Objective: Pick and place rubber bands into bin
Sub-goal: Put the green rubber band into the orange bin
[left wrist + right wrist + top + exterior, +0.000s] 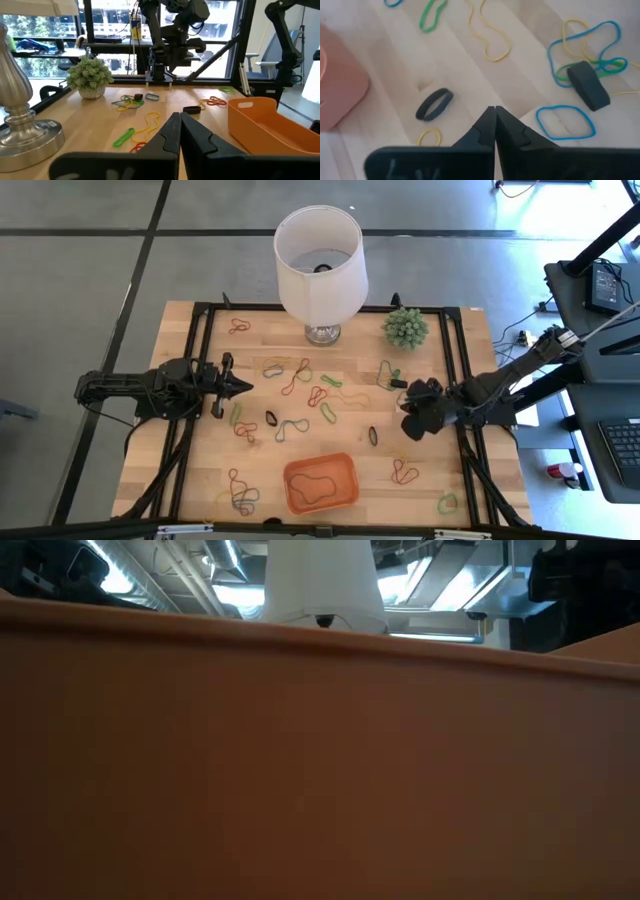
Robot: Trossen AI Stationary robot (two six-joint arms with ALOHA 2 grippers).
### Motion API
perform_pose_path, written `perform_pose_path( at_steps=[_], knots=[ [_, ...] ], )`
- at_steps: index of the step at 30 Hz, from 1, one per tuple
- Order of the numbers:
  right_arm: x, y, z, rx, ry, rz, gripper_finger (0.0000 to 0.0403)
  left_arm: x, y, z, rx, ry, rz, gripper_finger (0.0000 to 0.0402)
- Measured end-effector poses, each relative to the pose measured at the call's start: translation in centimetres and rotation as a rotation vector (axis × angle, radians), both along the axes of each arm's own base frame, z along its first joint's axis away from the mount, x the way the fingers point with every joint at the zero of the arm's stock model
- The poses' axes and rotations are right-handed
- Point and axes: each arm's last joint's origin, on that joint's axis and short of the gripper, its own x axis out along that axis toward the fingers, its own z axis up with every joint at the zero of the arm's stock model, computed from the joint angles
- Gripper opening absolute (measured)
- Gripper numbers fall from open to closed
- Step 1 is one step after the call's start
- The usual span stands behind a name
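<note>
pale wood table [200, 470], thin twisted rubber bands [297, 380]

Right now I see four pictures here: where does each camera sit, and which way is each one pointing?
High view: above the table, facing down at a slant; shows both arms, the left gripper and right gripper.
Low view: at tabletop height, almost filled by the orange bin wall; the lamp rises behind.
Left wrist view: on the left arm, facing across the table past its shut fingers to the right arm.
Right wrist view: on the right arm, facing down at rubber bands.
Shared: the bin appears in all four.
</note>
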Motion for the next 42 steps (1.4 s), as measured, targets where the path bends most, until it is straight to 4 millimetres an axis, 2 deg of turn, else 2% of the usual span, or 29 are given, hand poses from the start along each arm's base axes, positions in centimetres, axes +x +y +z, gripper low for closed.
perform_pose_path(
  at_steps=[8, 21, 25, 28, 33, 42],
  knots=[
    [0.3, -0.7, 0.0, 0.005, -0.011, -0.072, 0.0008, 0.0, 0.0, 0.1, -0.174, -0.005, -0.004, 0.0002],
    [0.9, -1.9, 0.1, 0.019, -0.027, -0.159, 0.0011, 0.0, 0.2, 0.2, -0.174, -0.012, 0.059, 0.0002],
    [0.9, -2.1, 0.1, 0.022, -0.026, -0.173, 0.0011, 0.1, 0.1, 0.9, -0.177, 0.048, 0.065, 0.0002],
    [0.9, -2.1, 0.0, -0.013, 0.001, -0.094, 0.0004, 0.5, 0.0, 1.7, -0.171, 0.136, 0.11, 0.0002],
    [0.9, -2.2, -0.7, -0.023, 0.023, 0.071, 0.0002, 2.1, -0.3, 3.6, -0.162, 0.289, 0.192, 0.0002],
    [-0.2, -4.7, -3.5, -0.034, -0.176, 0.245, 0.0002, 7.5, -1.0, 7.0, -0.24, 0.634, 0.365, 0.0002]
  ],
)
